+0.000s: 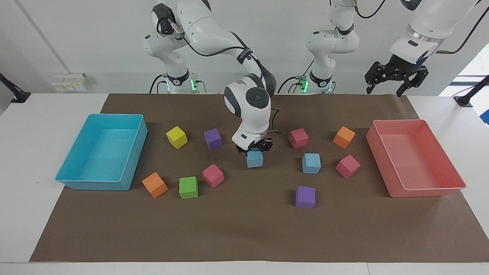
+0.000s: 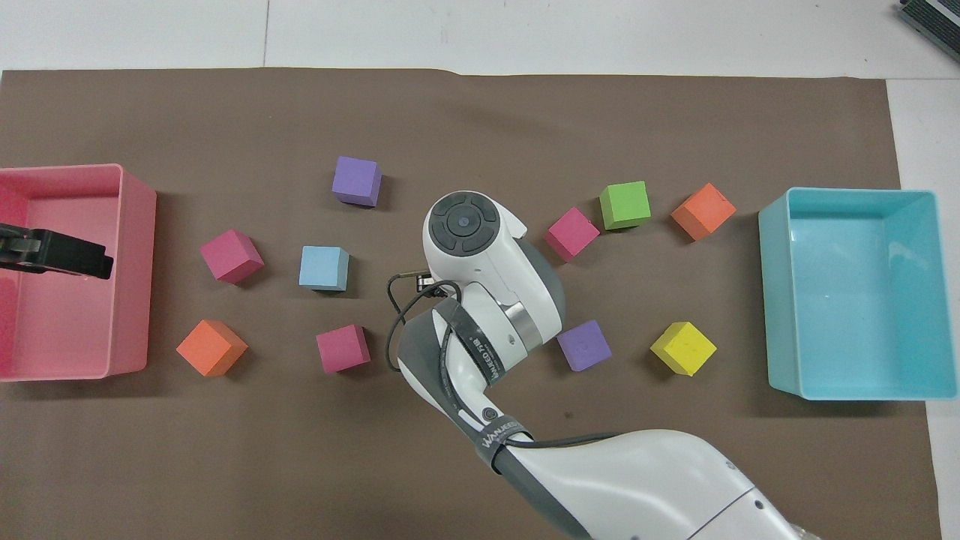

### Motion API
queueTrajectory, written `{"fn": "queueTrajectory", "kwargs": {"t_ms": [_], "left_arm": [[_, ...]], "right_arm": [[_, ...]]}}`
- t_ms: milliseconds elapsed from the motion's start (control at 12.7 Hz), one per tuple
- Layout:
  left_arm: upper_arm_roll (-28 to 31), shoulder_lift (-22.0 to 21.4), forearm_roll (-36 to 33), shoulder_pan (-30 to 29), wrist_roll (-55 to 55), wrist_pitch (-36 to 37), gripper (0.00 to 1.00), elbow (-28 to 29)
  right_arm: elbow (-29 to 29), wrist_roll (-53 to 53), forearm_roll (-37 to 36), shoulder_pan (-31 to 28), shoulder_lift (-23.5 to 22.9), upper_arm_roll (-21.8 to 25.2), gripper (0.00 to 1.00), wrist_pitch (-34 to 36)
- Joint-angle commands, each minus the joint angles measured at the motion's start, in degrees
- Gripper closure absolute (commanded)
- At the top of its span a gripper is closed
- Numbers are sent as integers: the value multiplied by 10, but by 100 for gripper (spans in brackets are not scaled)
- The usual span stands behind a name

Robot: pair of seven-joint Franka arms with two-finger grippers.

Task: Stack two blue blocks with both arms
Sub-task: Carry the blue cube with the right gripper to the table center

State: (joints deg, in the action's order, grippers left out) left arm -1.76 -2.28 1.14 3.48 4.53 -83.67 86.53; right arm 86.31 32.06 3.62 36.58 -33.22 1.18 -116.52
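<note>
my right gripper point(image 1: 254, 148) has its fingers clamped on a blue block point(image 1: 254, 159), open counter point(image 1: 244, 229) between it and the second blue block point(image 1: 311, 163); left gripper point(image 1: 395, 84) waits, fingers spread

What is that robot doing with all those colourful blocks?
The right gripper is shut on one blue block, holding it over the brown mat in the middle of the table. The other blue block sits on the mat, toward the left arm's end. They aren't stacked yet. The left gripper waits up in the air over the pink tray.
</note>
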Motion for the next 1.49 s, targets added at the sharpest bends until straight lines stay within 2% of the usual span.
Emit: {"fn": "queueTrajectory", "kwargs": {"t_ms": [0,628,1177,1256,1413], "left_arm": [[2,-15,4,1,-3,-4,0,17],[2,-14,4,2,-6,-13,0,17],[1,-14,4,2,-6,-12,0,17],[1,-14,4,2,-6,-12,0,17],[1,-14,4,2,-6,-13,0,17]], "right_arm": [[-11,30,9,-3,-10,-4,100,-20],[19,24,-17,13,-12,-4,100,-39],[26,26,-6,13,-11,-4,100,-39],[25,34,-4,12,-12,-4,95,-38],[25,63,-4,11,-11,-4,95,-39]]}}
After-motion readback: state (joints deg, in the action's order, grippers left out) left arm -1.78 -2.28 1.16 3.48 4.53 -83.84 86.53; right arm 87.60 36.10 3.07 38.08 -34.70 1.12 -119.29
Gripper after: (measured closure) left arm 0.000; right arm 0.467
